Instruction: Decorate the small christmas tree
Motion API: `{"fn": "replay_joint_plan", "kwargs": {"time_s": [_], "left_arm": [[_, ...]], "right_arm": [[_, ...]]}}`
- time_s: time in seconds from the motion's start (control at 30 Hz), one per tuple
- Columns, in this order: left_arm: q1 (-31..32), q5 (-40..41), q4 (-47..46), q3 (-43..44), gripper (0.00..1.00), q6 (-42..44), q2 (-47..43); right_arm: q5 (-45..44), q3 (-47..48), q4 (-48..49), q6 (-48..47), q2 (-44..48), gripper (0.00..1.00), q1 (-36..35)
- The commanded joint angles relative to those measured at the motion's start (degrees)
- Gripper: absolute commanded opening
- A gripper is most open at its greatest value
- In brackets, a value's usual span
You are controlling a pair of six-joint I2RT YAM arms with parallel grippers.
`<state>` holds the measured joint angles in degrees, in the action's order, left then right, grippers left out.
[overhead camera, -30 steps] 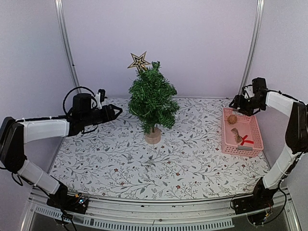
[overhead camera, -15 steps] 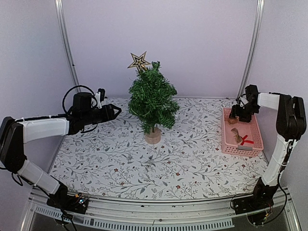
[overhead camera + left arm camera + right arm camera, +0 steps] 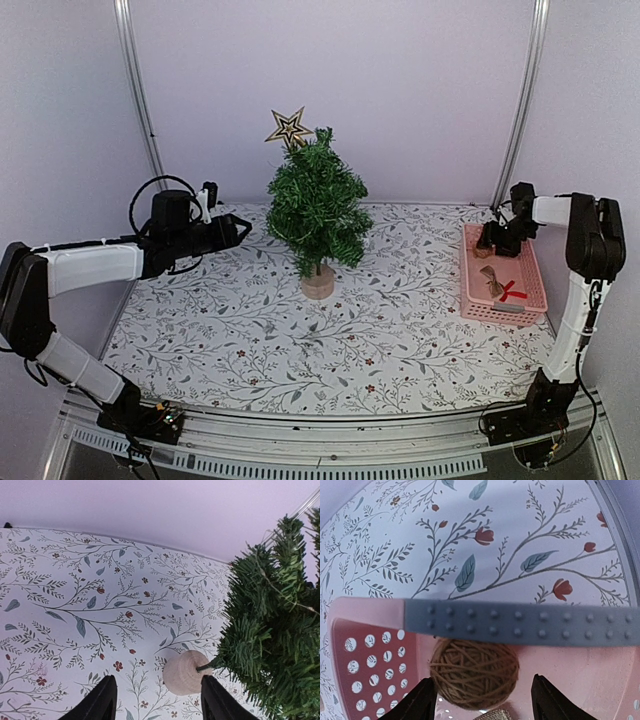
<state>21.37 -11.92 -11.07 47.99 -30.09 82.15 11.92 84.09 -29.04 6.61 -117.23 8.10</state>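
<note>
The small christmas tree (image 3: 318,210) stands upright on its round wooden base (image 3: 318,283), a gold star (image 3: 288,127) at its top. My left gripper (image 3: 240,230) hovers left of the tree, open and empty. In the left wrist view the gripper (image 3: 157,702) frames the base (image 3: 185,672), with branches (image 3: 270,645) to the right. My right gripper (image 3: 487,245) is down in the far end of the pink basket (image 3: 465,285). In the right wrist view it (image 3: 482,702) is open, a finger on each side of a brown twine ball (image 3: 474,674).
The basket's grey-blue studded rim (image 3: 520,622) crosses just beyond the ball. Further forward in the basket lies a burlap ornament with a red bow (image 3: 503,289). Vertical metal posts (image 3: 138,90) stand at the back corners, and a floral cloth (image 3: 300,340) covers the table.
The right arm has moved down into the basket's far end, and its jaws have narrowed a little. The left arm has not moved.
</note>
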Motion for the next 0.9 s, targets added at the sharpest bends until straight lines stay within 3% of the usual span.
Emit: {"fn": "replay_joint_plan", "kwargs": {"time_s": [0.0,0.3,0.47,0.6,0.87], "left_arm": [[-0.38,0.69,0.68,0.7,0.59,0.07,0.47],[-0.37,1.02,1.71,1.14,0.59,0.41,0.17],[-0.39,0.86,2.19,1.4,0.58,0.86,-0.27],[-0.4,0.66,2.37,1.21,0.58,1.56,-1.59],[-0.39,1.61,0.98,-2.66,0.6,3.24,-9.73]], "right_arm": [[2.6,2.86,2.33,0.46,-2.85,0.68,0.09],[7.1,2.82,3.25,0.94,-5.1,0.62,0.08],[6.15,1.53,3.07,0.82,-2.87,0.46,0.12],[6.47,-0.85,2.23,0.56,2.46,0.39,0.15],[16.09,-7.22,0.41,1.62,18.26,0.35,0.11]]}}
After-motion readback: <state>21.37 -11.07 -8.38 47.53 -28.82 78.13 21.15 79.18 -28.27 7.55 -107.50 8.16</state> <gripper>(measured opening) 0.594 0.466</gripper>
